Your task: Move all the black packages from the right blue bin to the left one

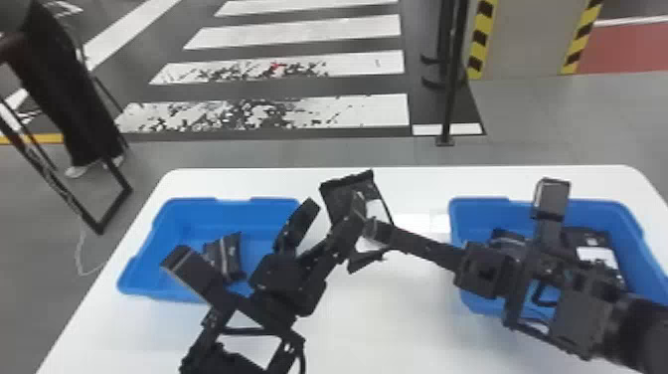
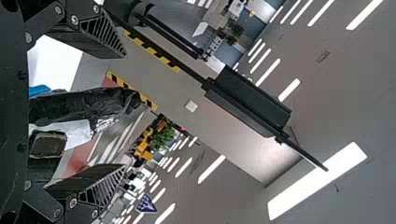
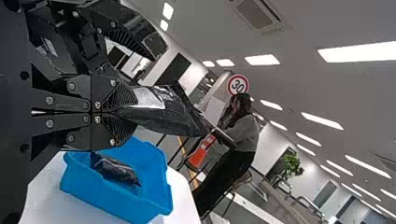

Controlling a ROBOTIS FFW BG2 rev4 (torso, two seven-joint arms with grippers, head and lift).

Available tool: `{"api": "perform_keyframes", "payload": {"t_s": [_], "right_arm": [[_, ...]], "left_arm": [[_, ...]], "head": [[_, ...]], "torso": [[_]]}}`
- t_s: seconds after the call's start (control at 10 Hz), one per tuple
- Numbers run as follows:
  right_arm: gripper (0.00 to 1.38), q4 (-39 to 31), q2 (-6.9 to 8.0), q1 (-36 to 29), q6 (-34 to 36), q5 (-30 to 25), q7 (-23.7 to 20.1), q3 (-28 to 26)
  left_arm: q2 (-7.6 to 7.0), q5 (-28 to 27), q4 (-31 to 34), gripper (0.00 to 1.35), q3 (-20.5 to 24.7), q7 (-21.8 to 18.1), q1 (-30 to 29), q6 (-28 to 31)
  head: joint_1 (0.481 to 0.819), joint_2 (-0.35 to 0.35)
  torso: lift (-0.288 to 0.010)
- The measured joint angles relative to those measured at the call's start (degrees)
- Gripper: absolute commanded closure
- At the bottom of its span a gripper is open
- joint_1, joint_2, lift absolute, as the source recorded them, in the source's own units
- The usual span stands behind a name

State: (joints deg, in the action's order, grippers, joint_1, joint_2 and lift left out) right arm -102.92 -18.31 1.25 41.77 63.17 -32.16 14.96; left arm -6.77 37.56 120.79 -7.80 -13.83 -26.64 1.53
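Above the white table (image 1: 407,323), between the two bins: one black package (image 1: 338,199) with a white patch, raised and tilted.
Right gripper (image 1: 372,231): reaches in from the right side of the head view; jaws pressed together on an edge of the raised package, as the right wrist view also shows.
Left gripper (image 1: 335,200): comes from the bottom edge of the head view to the raised package; in the left wrist view, jaws are spread, with the package lying between the fingers and a gap on either side.
Left blue bin (image 1: 171,219): stands on the table, one dark package (image 1: 229,253) inside, partly behind the left arm.
Right blue bin (image 1: 474,214): stands on the table, partly behind the right arm; at least two black packages inside, one (image 1: 594,236) with a white label. Exact count cannot be told.
Floor beyond table: white crosswalk bars (image 1: 318,112), black post (image 1: 450,99) standing upright.
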Motion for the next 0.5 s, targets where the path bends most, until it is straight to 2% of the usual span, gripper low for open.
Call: {"api": "perform_keyframes", "payload": {"t_s": [0.1,0.3,0.5], "right_arm": [[1.19,0.1,-0.11,0.4,0.2,0.5,0.1,1.2],[1.19,0.8,-0.23,0.7,0.5,1.4,0.0,2.8],[1.19,1.2,-0.25,0.7,0.3,2.1,0.0,3.3]], "left_arm": [[0.0,-0.4,0.0,0.27,0.1,-0.1,0.2,0.8],[0.0,1.1,0.0,0.84,0.4,-1.0,0.2,2.1],[0.12,3.5,0.0,1.23,1.2,-1.1,-0.4,4.3]], "head": [[0.695,0.182],[0.695,0.193],[0.695,0.201]], "torso": [[-0.132],[-0.132],[-0.132]]}}
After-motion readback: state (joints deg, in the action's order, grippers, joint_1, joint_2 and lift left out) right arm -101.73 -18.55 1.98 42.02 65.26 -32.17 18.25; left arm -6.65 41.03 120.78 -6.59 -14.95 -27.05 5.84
